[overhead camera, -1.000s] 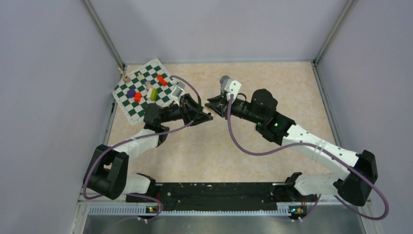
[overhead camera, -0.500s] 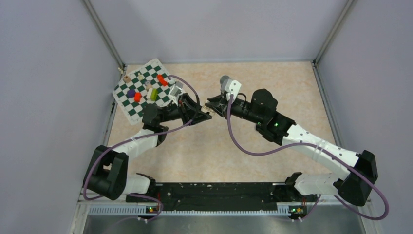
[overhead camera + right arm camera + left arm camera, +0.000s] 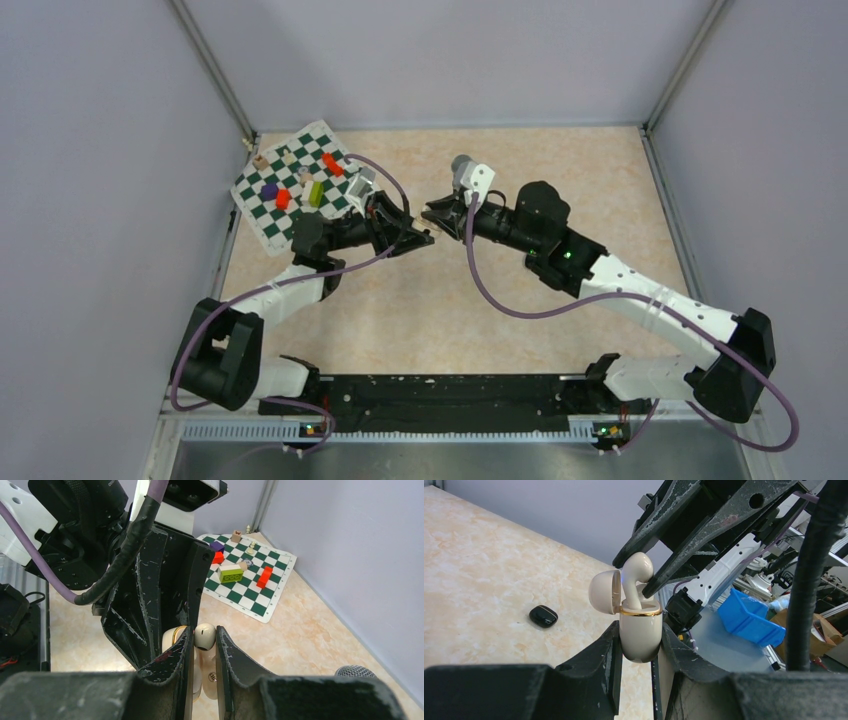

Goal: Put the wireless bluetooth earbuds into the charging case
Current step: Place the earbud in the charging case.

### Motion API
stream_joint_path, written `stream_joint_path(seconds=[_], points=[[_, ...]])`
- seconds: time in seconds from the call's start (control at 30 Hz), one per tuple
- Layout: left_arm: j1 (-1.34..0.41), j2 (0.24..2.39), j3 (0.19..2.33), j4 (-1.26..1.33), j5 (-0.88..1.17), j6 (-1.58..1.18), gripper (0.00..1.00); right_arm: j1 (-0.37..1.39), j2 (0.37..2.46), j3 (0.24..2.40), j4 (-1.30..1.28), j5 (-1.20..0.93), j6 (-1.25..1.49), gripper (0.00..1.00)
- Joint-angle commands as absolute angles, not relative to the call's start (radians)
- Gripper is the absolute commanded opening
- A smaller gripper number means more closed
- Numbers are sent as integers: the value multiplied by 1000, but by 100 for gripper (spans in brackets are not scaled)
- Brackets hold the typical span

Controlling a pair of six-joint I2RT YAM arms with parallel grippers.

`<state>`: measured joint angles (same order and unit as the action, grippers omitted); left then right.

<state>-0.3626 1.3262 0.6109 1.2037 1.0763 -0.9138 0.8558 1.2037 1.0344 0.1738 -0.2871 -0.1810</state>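
Left arm has nudged slightly up-left since a second ago; right arm unchanged. Mid-frame in the top view, left gripper point(image 3: 424, 240) is clamped around the cream charging case point(image 3: 640, 632), lid open, held above the table point(image 3: 560, 160). Right gripper point(image 3: 433, 214) meets it and pinches a whitish earbud point(image 3: 638, 569), stem partly inside the case. A small black rounded item point(image 3: 543, 616) lies on the table, left in the wrist view. Chess mat point(image 3: 262, 215) with blocks sits upper left by the wall corner. Bare tabletop spreads right to the wall.

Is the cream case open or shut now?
Open: the charging case has its lid swung back off the gold rim, a cream earbud dipping inside.
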Motion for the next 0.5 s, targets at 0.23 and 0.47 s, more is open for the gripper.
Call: stream_joint_path(seconds=[0.23,0.47], points=[[-361,1288,615,1295,1065,-887,0,867,1201,1085,103,-348,-158,6],[-359,1286,617,1310,1075,-889,0,867,1200,1111,80,-363,-143,19]])
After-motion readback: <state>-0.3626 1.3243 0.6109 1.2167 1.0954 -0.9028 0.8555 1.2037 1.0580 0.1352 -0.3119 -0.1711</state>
